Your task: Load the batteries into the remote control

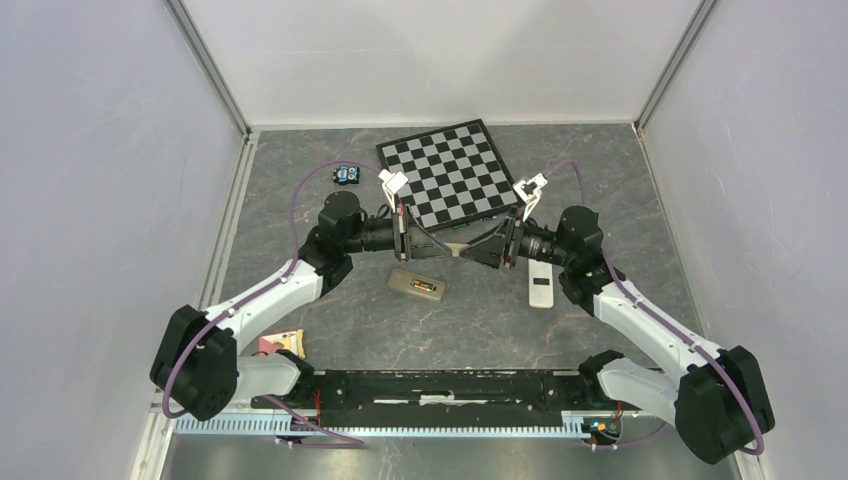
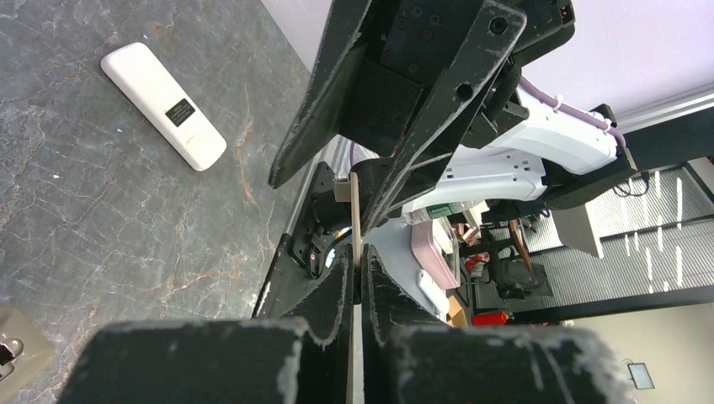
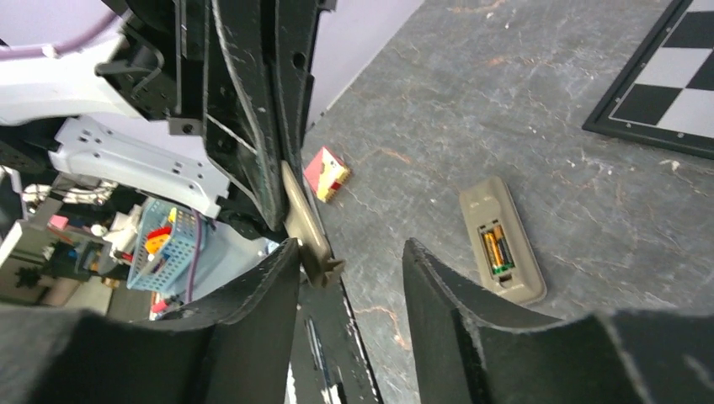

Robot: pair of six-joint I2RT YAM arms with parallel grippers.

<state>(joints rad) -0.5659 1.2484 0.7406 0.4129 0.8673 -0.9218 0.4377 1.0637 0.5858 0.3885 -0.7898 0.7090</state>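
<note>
My two arms meet nose to nose above mid-table, before the chessboard (image 1: pixel 455 170). My left gripper (image 2: pixel 357 265) is clamped on a thin tan cover (image 2: pixel 354 215). My right gripper (image 3: pixel 349 257) stands with jaws apart at the cover's end, contact unclear. The right wrist view best resolves the batteries (image 3: pixel 497 250), seated in the remote control (image 3: pixel 484 206), which lies back-up on the table (image 1: pixel 480 320).

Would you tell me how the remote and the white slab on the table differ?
The remote shows a tan back; the slab is white. The remote has an open bay with two batteries in it; the slab bears only a dark rectangle. From above, the remote lies crosswise, the slab lengthwise. Both are long, flat and lie on the table.
</note>
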